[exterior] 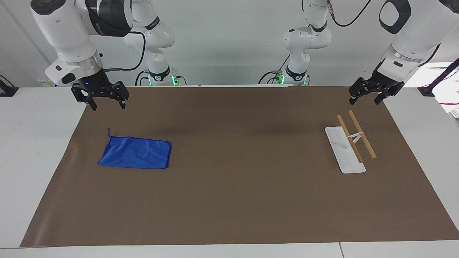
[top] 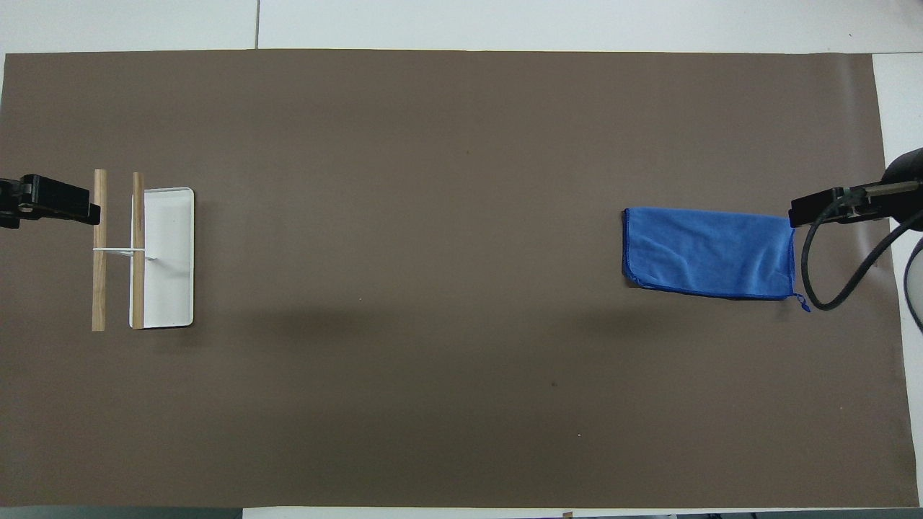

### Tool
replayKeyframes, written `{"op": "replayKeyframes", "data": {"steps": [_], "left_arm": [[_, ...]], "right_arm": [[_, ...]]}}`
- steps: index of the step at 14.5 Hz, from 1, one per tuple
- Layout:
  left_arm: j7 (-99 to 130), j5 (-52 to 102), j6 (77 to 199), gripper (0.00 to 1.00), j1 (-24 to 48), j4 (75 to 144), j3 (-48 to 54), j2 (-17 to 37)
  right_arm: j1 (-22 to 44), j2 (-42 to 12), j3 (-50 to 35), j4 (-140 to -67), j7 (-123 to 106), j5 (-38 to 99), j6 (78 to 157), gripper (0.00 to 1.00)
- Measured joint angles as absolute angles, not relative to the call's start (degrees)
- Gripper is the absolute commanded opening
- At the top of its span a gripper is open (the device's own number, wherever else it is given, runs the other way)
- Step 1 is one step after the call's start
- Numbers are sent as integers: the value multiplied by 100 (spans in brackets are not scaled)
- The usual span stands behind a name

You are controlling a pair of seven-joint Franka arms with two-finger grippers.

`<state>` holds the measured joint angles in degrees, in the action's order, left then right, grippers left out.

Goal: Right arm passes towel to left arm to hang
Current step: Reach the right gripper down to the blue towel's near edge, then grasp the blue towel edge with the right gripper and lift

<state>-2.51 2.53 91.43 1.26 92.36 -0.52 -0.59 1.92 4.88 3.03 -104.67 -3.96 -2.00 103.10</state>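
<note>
The bright blue towel [exterior: 135, 153] lies flat on the brown mat at the right arm's end of the table, its loop at one corner. It also shows in the overhead view [top: 710, 252]. My right gripper [exterior: 108, 106], with its blue light on, is open and empty in the air over the mat's edge beside the towel. In the overhead view the right gripper [top: 815, 207] just reaches the towel's end. My left gripper [exterior: 364, 101] is open and empty, up over the mat's edge beside the rack; it also shows in the overhead view [top: 61, 205].
A rack with a white base [exterior: 345, 154] and two wooden rods [exterior: 363, 139] stands on the mat [exterior: 233, 186] at the left arm's end. It shows in the overhead view with its base [top: 171, 288] and its rods [top: 99, 288]. A black cable hangs by the right wrist.
</note>
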Motion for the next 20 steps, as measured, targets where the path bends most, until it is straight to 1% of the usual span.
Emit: {"op": "replayKeyframes", "data": {"steps": [3,5,8,11,13,15,20], "left_arm": [[-251,253,9143,100,122,9238,-54,-59],[-251,253,9143,100,121,9239,-55,-59],[-251,253,9144,100,121,9239,-56,-59],[-251,253,9144,100,120,9239,-56,-59],[-251,253,9144,100,120,9239,-56,-59],[-251,253,9144,100,120,9239,-56,-59],[-251,253,9144,100,120,9239,-56,-59]], "right_arm": [[166,832,305,-11802,-396,-159,11490,100],[155,813,306,-12414,-399,-154,12147,100],[7,436,305,-12913,-739,-153,13159,100],[-334,-157,309,-13023,-1047,-147,13952,100],[-434,-459,313,-13059,-1179,-72,14171,100],[-435,-608,311,-13072,-1609,226,14207,100],[-585,-617,314,-13192,-2076,505,14209,100]]}}
